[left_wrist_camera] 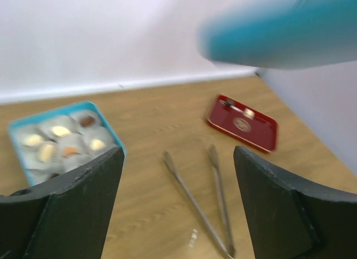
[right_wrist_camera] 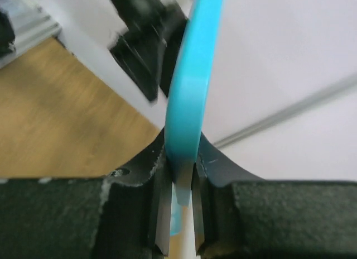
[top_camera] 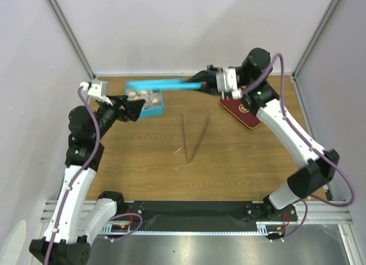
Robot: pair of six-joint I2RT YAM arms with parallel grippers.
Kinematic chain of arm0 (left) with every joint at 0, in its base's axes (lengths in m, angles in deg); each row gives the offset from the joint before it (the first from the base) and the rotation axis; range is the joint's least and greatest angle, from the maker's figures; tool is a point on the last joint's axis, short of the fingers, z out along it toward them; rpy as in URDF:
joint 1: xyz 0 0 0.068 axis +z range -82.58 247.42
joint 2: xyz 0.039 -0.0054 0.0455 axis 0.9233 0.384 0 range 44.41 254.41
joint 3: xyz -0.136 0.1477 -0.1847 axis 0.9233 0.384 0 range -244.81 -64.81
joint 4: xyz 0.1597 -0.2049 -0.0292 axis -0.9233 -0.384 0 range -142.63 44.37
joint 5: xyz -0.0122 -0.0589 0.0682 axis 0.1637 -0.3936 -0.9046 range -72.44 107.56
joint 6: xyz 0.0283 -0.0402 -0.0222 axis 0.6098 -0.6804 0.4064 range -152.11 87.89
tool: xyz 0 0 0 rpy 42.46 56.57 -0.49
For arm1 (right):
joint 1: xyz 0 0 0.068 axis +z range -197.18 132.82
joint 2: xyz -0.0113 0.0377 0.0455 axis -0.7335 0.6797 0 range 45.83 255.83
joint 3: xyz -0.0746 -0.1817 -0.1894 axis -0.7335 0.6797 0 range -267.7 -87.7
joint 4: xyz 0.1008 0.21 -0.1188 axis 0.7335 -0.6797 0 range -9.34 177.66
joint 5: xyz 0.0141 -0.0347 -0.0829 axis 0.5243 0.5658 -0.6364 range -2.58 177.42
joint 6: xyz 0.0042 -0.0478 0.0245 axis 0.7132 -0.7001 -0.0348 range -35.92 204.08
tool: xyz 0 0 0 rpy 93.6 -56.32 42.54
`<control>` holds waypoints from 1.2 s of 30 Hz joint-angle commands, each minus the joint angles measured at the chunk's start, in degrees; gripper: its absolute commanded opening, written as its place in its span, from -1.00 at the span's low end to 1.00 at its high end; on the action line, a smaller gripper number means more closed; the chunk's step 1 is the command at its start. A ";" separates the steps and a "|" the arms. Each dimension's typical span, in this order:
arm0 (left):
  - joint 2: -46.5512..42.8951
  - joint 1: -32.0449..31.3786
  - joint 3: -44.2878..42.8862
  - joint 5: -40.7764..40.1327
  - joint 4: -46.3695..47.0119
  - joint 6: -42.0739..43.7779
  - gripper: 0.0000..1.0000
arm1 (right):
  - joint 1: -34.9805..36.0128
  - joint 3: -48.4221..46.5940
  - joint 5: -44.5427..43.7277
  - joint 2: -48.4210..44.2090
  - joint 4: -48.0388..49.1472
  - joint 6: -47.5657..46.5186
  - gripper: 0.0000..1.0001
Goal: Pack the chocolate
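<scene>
Several chocolates, cream, tan and brown, sit in paper cups inside an open teal box at the back left of the table; they also show in the left wrist view. My right gripper is shut on the edge of the teal lid and holds it in the air above the box; the lid is blurred. In the right wrist view the lid stands edge-on between my closed fingers. My left gripper is open and empty just left of the box, its fingers wide apart.
Long metal tongs lie open on the wood in the middle of the table and also show in the left wrist view. A red tray lies at the back right. White walls close the back and sides.
</scene>
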 commanded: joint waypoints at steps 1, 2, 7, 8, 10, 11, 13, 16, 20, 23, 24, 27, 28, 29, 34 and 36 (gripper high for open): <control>-2.49 -0.18 -0.16 -8.68 3.48 7.91 0.74 | -6.12 3.46 -11.88 4.46 41.73 50.43 -1.00; -2.05 -0.18 -0.95 -7.81 2.52 9.14 0.75 | -6.74 3.72 -13.29 4.73 41.83 52.70 -1.00; 3.22 -0.18 -10.61 2.47 -6.01 15.12 0.79 | -7.63 1.90 -24.00 2.80 26.05 54.83 -1.00; 3.31 -0.18 -10.80 2.22 -5.58 15.47 0.79 | -7.80 0.40 -29.68 3.06 19.23 56.57 -1.00; 3.14 0.00 -10.27 -1.36 -3.83 14.95 0.79 | -8.68 -3.54 -31.58 5.25 17.05 60.43 -1.00; 4.27 1.04 -9.92 -3.21 -1.03 12.16 0.79 | -9.29 -5.22 -33.24 8.66 16.61 67.07 -1.00; 8.22 4.54 -13.24 -4.12 -2.49 8.29 0.79 | -11.66 -12.22 -35.01 13.32 14.68 75.79 -1.00; 17.09 6.59 -19.31 -7.00 -5.74 4.06 0.79 | -12.73 -20.15 -30.46 26.41 15.90 90.40 -1.00; 25.19 12.82 -21.69 -9.47 -6.46 -3.22 0.78 | -11.32 -27.65 -29.37 37.07 15.55 94.99 -1.00; 29.93 17.92 -20.47 -6.94 -4.53 -8.23 0.73 | -9.66 -26.95 -33.93 41.64 18.10 96.49 -1.00; 31.42 19.06 -20.38 -5.79 -4.00 -8.78 0.72 | -9.04 -27.21 -35.09 42.69 17.93 96.49 -1.00; 37.31 21.18 -21.60 -1.68 -2.50 -8.70 0.71 | -7.46 -32.28 -36.07 48.93 17.49 98.50 -1.00; 38.98 21.70 -22.57 -0.52 -3.02 -8.17 0.72 | -7.37 -33.70 -35.63 53.38 18.97 101.82 -1.00; 42.74 21.80 -23.71 0.36 -3.81 -7.30 0.70 | -7.19 -35.11 -35.28 55.43 19.85 104.11 -1.00; 53.04 22.32 -31.35 8.70 -5.65 -4.57 0.70 | -6.40 -45.47 -31.86 66.51 22.05 110.46 -1.00; 58.91 22.32 -36.95 9.51 -7.77 -2.81 0.68 | -6.40 -45.58 -30.45 68.98 23.81 112.57 -1.00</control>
